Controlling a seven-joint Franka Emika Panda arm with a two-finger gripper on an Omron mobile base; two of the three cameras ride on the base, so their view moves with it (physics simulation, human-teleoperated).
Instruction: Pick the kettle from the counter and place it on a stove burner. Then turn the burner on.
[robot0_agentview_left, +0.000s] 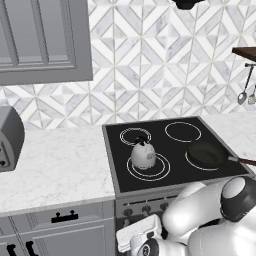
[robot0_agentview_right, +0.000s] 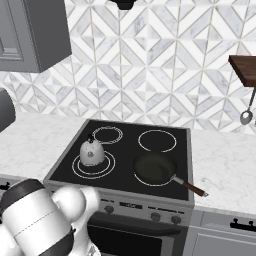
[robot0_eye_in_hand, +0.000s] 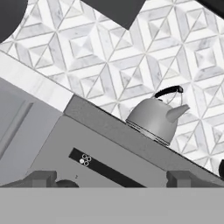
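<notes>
**Kettle on the large burner, hand low at the stove front**

The small round pale grey-white kettle (robot0_agentview_left: 143, 154) with its black arched handle stands upright on the largest double-ringed burner (robot0_agentview_left: 148, 167) of the black glass cooktop (robot0_agentview_right: 125, 150), at its front left. It sits above and beyond the hand (robot0_eye_in_hand: 111, 178), well apart from it; in the hand view the kettle's spout points to the right of that tilted picture.

The hand is spread wide, its two dark fingertips (robot0_eye_in_hand: 41, 178) far apart and holding nothing. It hangs low before the stove's grey control panel (robot0_eye_in_hand: 100, 157), below the cooktop's edge. The white arm (robot0_agentview_left: 210, 210) is folded down in front of the stove.

A dark round frying pan (robot0_agentview_right: 155, 168) rests on the front right ring. The pale marble-look surface (robot0_agentview_left: 55, 165) runs on both sides of the cooktop, above grey cabinet fronts (robot0_agentview_left: 60, 230). A grey toaster (robot0_agentview_left: 9, 137) stands at the left. The wall (robot0_agentview_right: 150, 65) carries white and grey diamond tiles.
</notes>
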